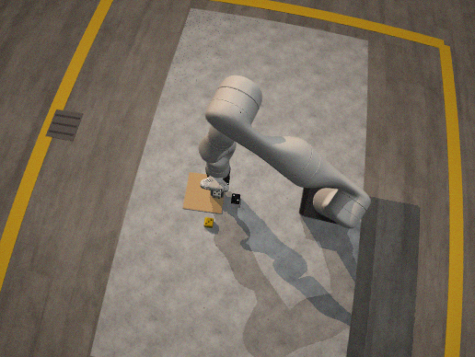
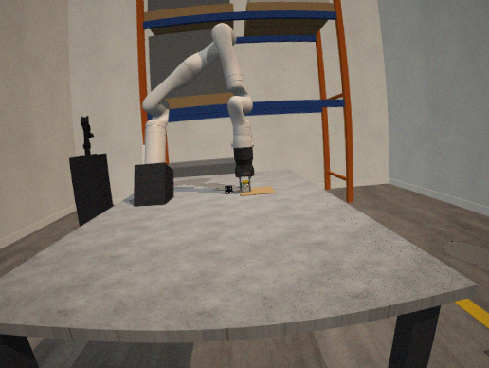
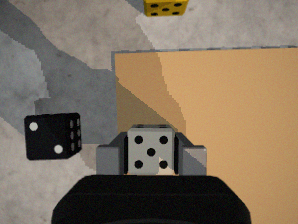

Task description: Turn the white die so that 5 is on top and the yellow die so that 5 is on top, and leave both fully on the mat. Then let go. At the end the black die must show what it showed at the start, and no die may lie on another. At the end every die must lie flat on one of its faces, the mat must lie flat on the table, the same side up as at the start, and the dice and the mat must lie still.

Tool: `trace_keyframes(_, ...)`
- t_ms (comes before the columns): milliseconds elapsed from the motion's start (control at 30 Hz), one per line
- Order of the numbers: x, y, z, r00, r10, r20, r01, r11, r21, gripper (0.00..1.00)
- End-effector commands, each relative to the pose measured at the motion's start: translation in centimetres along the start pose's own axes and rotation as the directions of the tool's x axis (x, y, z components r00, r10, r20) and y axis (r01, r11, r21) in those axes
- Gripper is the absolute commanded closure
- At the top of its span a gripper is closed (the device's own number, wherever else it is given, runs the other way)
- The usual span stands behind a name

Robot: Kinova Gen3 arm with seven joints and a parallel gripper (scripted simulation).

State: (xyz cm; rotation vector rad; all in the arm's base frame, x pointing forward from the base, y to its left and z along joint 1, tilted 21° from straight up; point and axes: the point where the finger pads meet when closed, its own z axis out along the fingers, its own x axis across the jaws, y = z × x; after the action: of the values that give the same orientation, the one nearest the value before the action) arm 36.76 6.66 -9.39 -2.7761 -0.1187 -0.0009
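Observation:
My gripper [image 1: 216,191] [image 2: 244,188] [image 3: 151,146] is shut on the white die, with a finger against each side. The white die [image 1: 216,195] [image 3: 151,144] shows 5 upward in the wrist view and hangs close above the mat [image 1: 195,198] [image 2: 263,191] [image 3: 240,110], near its edge. The yellow die [image 1: 209,223] [image 3: 165,8] lies on the table off the mat, with what looks like 3 on top and 5 on a side. The black die [image 1: 236,199] [image 2: 228,190] [image 3: 50,137] lies beside the mat, showing 2 on top. The white die's underside is hidden.
The arm's dark base block [image 2: 153,185] stands on the table, on the black die's side of the mat. The black die is close to the gripper. Arm shadows cross the table and part of the mat.

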Motion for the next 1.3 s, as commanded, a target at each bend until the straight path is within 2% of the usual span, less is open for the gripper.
trace_keyframes(0, 0.24, 0.15, 0.02, 1.0, -0.016, -0.007, 0.016, 1.0, -0.003, 0.43)
trace_keyframes(367, 0.24, 0.15, 0.02, 1.0, -0.016, -0.007, 0.016, 1.0, -0.003, 0.43)
trace_keyframes(400, 0.24, 0.15, 0.02, 1.0, -0.016, -0.007, 0.016, 1.0, -0.003, 0.37)
trace_keyframes(533, 0.24, 0.15, 0.02, 1.0, -0.016, -0.007, 0.016, 1.0, -0.003, 0.37)
trace_keyframes(567, 0.24, 0.15, 0.02, 1.0, -0.016, -0.007, 0.016, 1.0, -0.003, 0.31)
trace_keyframes(633, 0.24, 0.15, 0.02, 1.0, -0.016, -0.007, 0.016, 1.0, -0.003, 0.31)
trace_keyframes(667, 0.24, 0.15, 0.02, 1.0, -0.016, -0.007, 0.016, 1.0, -0.003, 0.25)
trace_keyframes(733, 0.24, 0.15, 0.02, 1.0, -0.016, -0.007, 0.016, 1.0, -0.003, 0.25)
trace_keyframes(767, 0.24, 0.15, 0.02, 1.0, -0.016, -0.007, 0.016, 1.0, -0.003, 0.19)
trace_keyframes(833, 0.24, 0.15, 0.02, 1.0, -0.016, -0.007, 0.016, 1.0, -0.003, 0.19)
trace_keyframes(867, 0.24, 0.15, 0.02, 1.0, -0.016, -0.007, 0.016, 1.0, -0.003, 0.13)
trace_keyframes(1267, 0.24, 0.15, -0.01, 1.0, -0.016, -0.007, 0.016, 1.0, -0.003, 0.13)
